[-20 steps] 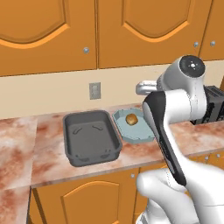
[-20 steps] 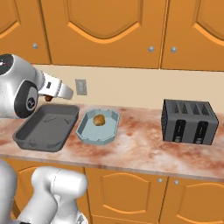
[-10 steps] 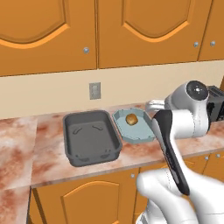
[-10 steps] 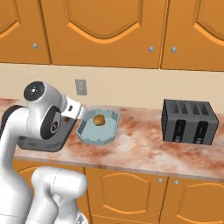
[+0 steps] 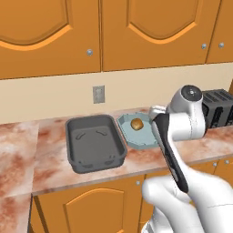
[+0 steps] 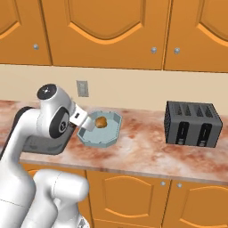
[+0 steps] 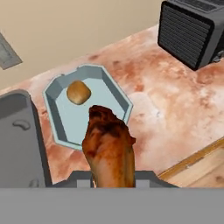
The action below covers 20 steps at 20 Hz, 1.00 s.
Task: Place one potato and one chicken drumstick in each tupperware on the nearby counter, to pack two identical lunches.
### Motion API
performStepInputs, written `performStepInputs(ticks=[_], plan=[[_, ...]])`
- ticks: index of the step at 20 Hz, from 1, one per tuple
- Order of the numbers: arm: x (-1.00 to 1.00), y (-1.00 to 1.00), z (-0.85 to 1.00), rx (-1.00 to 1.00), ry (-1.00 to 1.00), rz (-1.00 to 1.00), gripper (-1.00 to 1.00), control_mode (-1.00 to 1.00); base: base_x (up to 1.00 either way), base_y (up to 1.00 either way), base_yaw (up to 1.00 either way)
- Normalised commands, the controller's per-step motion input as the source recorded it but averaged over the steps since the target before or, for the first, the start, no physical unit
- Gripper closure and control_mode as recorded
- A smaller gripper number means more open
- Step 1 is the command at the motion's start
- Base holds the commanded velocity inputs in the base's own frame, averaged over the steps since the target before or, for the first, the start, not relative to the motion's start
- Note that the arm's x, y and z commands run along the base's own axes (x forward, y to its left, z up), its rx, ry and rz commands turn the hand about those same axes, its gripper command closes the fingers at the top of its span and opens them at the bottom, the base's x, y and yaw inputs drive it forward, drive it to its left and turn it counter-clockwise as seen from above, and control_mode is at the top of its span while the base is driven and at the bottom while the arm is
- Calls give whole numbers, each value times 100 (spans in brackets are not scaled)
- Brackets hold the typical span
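In the hand view my gripper point(image 7: 113, 180) is shut on a reddish-brown chicken drumstick point(image 7: 109, 146), which sticks up from between the jaws. It hangs over the near rim of the pale teal tupperware point(image 7: 111, 89), which holds a golden-brown potato point(image 7: 78, 92). The dark grey tupperware tray point(image 7: 17, 144) lies to the left with nothing in it. From the right base view the hand point(image 6: 83, 119) reaches the teal tupperware point(image 6: 109, 140) beside the potato point(image 6: 101, 121). The left base view shows the tray point(image 5: 73, 150), the teal tupperware point(image 5: 125, 136) and the potato point(image 5: 136, 123) on the counter point(image 5: 50, 168).
A black toaster point(image 6: 193, 124) stands on the counter to the right, also visible in the hand view point(image 7: 192, 30). A wall outlet point(image 5: 98, 94) sits above the containers. Orange cabinet doors hang above and below. Bare marble counter point(image 7: 175, 113) lies between the teal tupperware and the toaster.
The arm has folded down and swung from above the grey tray to the teal tupperware, still gripping the drumstick. The containers and the potato have stayed put.
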Motion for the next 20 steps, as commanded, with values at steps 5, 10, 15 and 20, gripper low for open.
performStepInputs(ticks=[5, 10, 15, 20], plan=[[22, 0, -8, 13, 19, -28, 100, -100, 0, 0, 0], [22, 0, -46, 10, 2, -24, 100, -100, 0, 0, 0], [33, 0, -76, 7, 0, -15, 100, -100, 0, 0, 0], [39, 0, -52, 10, 0, -7, 100, -100, 0, 0, 0]])
